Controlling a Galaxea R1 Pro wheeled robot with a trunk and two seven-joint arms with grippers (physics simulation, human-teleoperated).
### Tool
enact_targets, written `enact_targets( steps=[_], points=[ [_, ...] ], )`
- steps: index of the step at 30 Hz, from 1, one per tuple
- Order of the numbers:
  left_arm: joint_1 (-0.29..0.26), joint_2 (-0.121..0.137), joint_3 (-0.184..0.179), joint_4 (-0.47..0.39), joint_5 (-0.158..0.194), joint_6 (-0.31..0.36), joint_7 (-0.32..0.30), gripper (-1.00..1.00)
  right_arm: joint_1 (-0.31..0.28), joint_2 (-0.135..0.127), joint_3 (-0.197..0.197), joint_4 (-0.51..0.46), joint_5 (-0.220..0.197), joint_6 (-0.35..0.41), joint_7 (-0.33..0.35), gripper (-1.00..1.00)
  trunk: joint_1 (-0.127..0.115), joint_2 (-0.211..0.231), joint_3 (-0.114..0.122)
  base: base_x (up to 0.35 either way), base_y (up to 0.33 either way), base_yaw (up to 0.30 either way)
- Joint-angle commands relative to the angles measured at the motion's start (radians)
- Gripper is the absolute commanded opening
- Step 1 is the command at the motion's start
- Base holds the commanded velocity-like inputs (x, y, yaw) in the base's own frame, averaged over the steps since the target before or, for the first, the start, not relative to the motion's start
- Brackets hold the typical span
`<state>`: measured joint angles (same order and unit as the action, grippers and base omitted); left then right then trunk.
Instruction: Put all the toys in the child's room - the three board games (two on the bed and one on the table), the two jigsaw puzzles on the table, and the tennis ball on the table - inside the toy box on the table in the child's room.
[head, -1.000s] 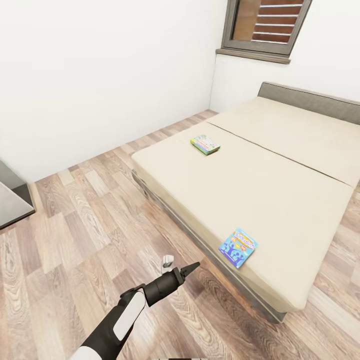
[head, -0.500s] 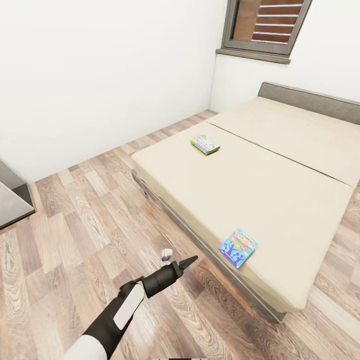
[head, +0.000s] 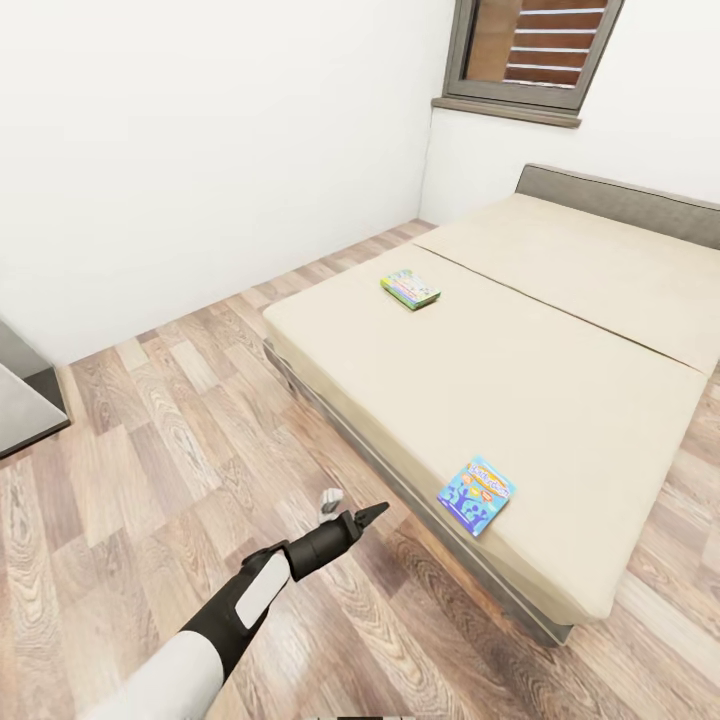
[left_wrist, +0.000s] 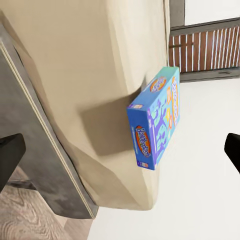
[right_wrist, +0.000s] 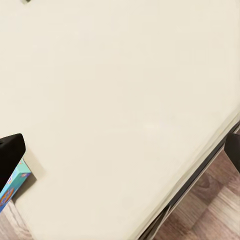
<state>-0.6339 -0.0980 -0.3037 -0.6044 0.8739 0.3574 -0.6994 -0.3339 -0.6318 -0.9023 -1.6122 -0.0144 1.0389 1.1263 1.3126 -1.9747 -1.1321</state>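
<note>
White-walled room with a wood-plank floor (head: 150, 430); a dark-framed window (head: 535, 50) sits at 1 o'clock in the head view. The bed (head: 560, 400), beige-covered with a grey headboard (head: 620, 200), occupies the right of that view, from 12 o'clock round to 5 o'clock.

Two board games lie flat on the bed cover, well apart from each other. The blue Balderdash box (head: 476, 495) rests at the near edge of the bed, at about 4 o'clock from the view's centre. The smaller green-edged box (head: 410, 289) lies near the far-left corner of the bed, at roughly 12 o'clock.

The left gripper (head: 345, 510) is extended over the floor at about 6 o'clock, near the bed's side edge and pointing toward the blue box, not touching it. Its fingers are spread apart and hold nothing. In the left wrist view the blue box (left_wrist: 155, 117) lies on the cover between the two dark fingertips (left_wrist: 10, 157), clear of both.

In the right wrist view, the right gripper's fingertips (right_wrist: 10, 150) stand wide apart at opposite edges of the frame, empty, above the bed cover (right_wrist: 120, 100), with a corner of the blue box (right_wrist: 12, 187) near one tip.
</note>
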Motion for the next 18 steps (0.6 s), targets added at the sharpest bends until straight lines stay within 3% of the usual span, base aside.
enact_targets(
  steps=[1,18],
  points=[
    [-0.001,0.0,-0.002,0.001,0.011,0.009,0.0,1.0,-0.001,0.0,-0.001,0.0,-0.001,0.008,0.003,1.0,0.0,0.0,-0.001,0.0,0.0,0.0],
    [-0.021,0.006,0.002,0.051,0.014,-0.008,-0.006,1.0,-0.001,0.0,-0.001,0.0,-0.002,0.008,0.004,1.0,0.0,0.0,-0.001,0.0,0.0,-0.001]
  ],
)
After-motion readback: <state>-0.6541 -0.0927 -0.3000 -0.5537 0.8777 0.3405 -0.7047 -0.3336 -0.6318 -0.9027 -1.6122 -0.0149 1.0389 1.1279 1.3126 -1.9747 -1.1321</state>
